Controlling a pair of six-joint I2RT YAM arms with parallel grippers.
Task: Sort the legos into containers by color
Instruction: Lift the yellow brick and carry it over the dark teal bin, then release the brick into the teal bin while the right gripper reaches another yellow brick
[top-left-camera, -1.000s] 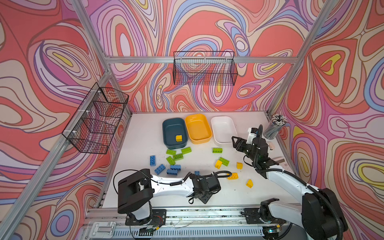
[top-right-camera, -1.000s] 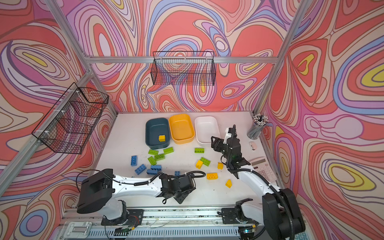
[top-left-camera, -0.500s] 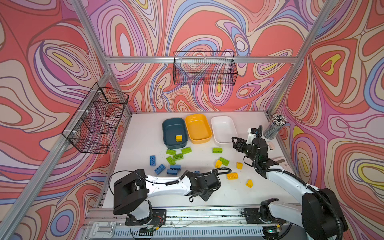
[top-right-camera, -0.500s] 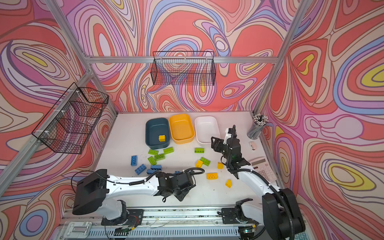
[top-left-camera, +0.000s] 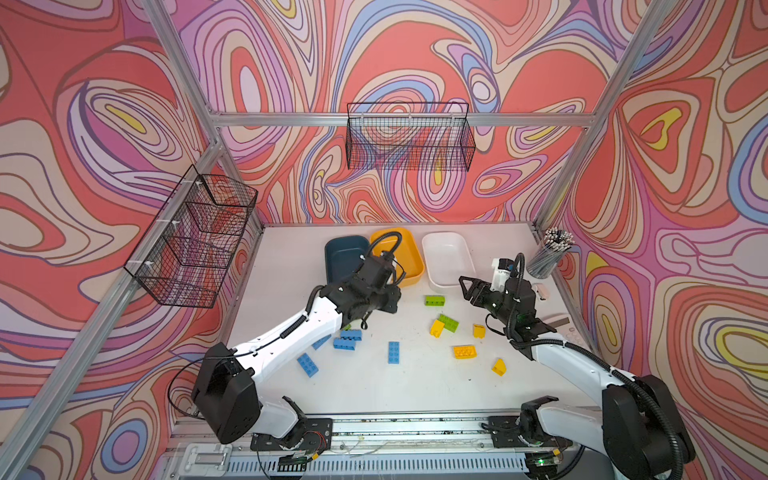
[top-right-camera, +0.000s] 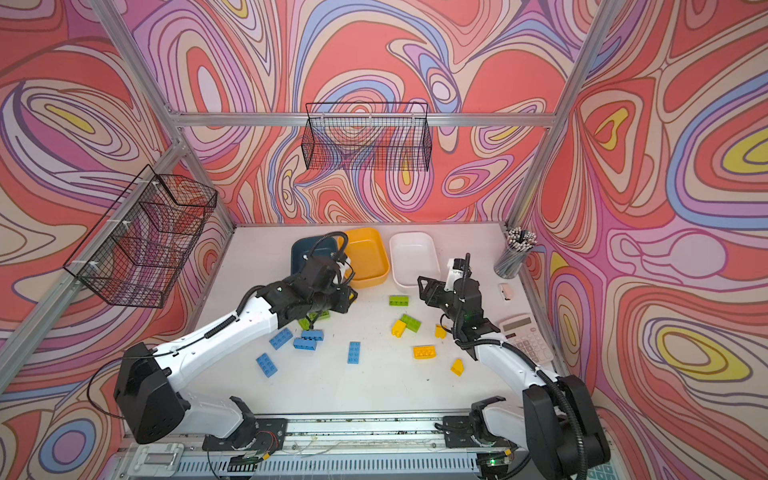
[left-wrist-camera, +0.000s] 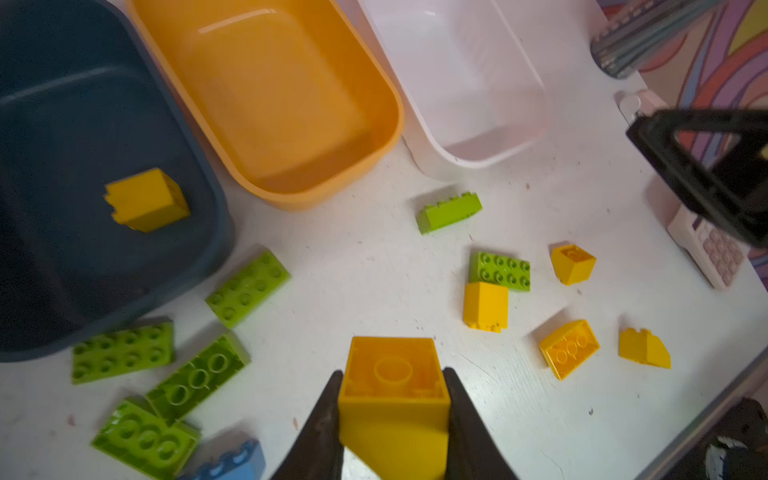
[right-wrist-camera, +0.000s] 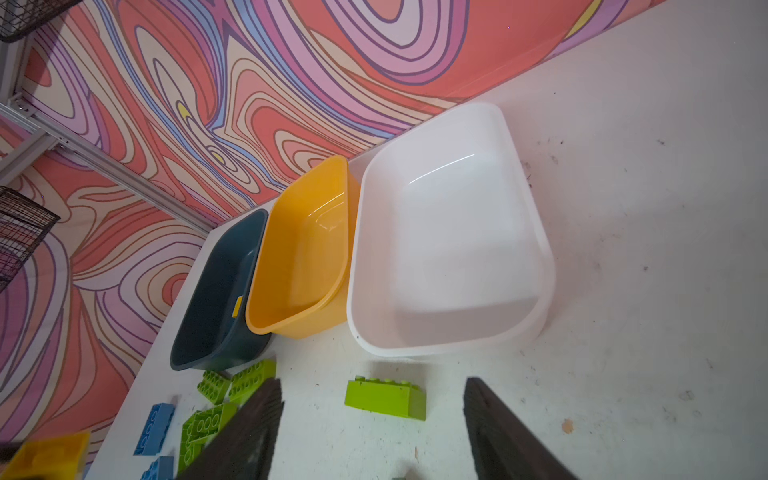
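My left gripper (left-wrist-camera: 394, 374) is shut on a yellow lego (left-wrist-camera: 395, 399) and hangs above the table just in front of the teal container (top-left-camera: 345, 253) and the yellow-orange container (top-left-camera: 409, 253). One yellow lego (left-wrist-camera: 145, 199) lies in the teal container (left-wrist-camera: 83, 124). The white container (right-wrist-camera: 449, 249) holds nothing. My right gripper (right-wrist-camera: 372, 381) is open above a green lego (right-wrist-camera: 384, 399) near the white container's front. Green legos (left-wrist-camera: 245, 289), yellow legos (top-left-camera: 464, 351) and blue legos (top-left-camera: 393, 352) lie scattered on the table.
A grey mesh pen cup (top-left-camera: 548, 253) stands at the back right corner. A calculator (top-right-camera: 525, 336) lies by the right edge. Black wire baskets hang on the back wall (top-left-camera: 409, 137) and the left wall (top-left-camera: 195, 237).
My left gripper has gone from low at the table's front up to the tubs, carrying the yellow lego. The right arm has stayed put.
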